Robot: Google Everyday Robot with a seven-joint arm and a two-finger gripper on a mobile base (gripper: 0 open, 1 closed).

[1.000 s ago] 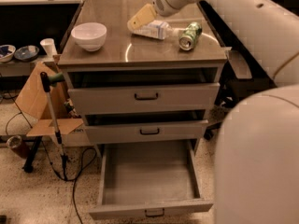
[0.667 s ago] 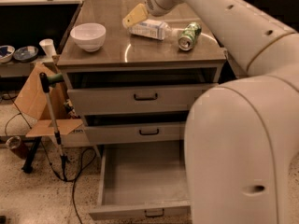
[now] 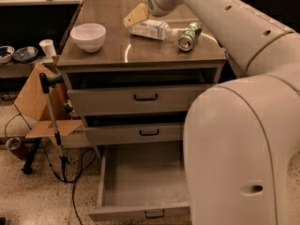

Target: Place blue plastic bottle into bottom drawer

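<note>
The blue plastic bottle (image 3: 150, 30) lies on its side on the cabinet top, with its clear neck pointing right toward a green drink can (image 3: 189, 35). My gripper (image 3: 135, 16) hangs above the bottle's left end and is still clear of it. The bottom drawer (image 3: 140, 177) is pulled fully out, and its grey tray is empty. My arm's large white body covers the drawer's right part.
A white bowl (image 3: 88, 35) sits on the left of the cabinet top. The two upper drawers (image 3: 145, 97) are slightly ajar. A cardboard box (image 3: 35, 97), a green-handled pole (image 3: 52, 111) and cables stand on the floor to the left.
My gripper has shifted a little left along the bottle toward its base end. My arm's body has swung in and now fills the right side. The bottle and can have not moved.
</note>
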